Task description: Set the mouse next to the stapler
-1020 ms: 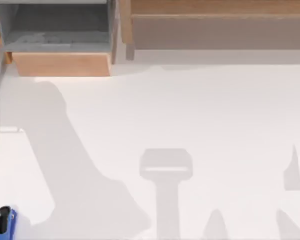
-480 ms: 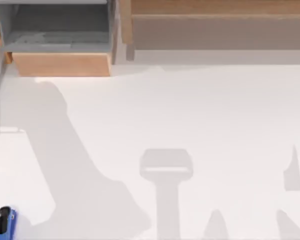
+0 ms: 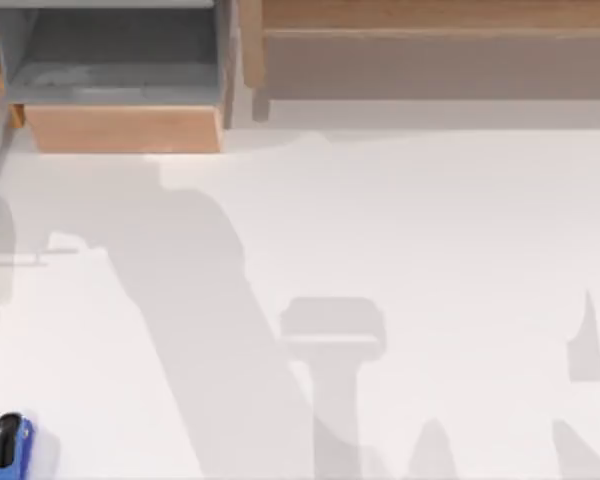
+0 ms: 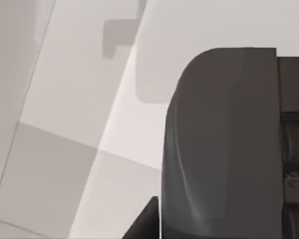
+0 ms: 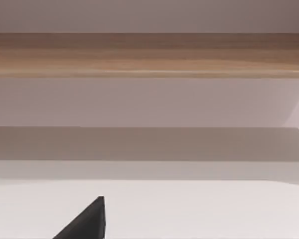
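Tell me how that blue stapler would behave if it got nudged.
The stapler looks small and rigid, so it would probably slide rather than flex. It lies flat and elongated on the table, so tipping seems unlikely; an off-centre push would likely pivot it.

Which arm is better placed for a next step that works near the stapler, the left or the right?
Probably the left. The stapler lies at the table's near left corner in the top view, on the left arm's side. The right arm's side is far across the table. A dark grey mouse can be seen close up in the left wrist view.

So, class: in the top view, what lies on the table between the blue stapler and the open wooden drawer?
Nothing lies there: between the stapler and the drawer, the top view shows bare white table, crossed only by shadows.
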Robot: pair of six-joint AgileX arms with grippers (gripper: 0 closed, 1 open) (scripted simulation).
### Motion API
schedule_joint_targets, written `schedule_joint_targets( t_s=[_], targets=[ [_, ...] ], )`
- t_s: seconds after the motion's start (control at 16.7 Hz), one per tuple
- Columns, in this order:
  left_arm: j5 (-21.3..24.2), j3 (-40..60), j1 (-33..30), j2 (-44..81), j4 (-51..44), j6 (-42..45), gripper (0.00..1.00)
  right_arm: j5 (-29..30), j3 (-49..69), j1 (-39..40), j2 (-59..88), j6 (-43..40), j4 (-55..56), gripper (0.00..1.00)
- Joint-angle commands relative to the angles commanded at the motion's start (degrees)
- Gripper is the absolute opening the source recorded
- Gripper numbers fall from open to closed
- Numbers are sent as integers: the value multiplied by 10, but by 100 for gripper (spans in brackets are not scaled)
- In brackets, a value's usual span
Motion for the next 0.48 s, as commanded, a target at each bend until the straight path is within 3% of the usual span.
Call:
schedule_joint_targets(
  t_s=[0.48],
  targets=[
    [-17,-249,-145,-239,75,-139,0,0,0,0,0,0,0,100]
  ],
)
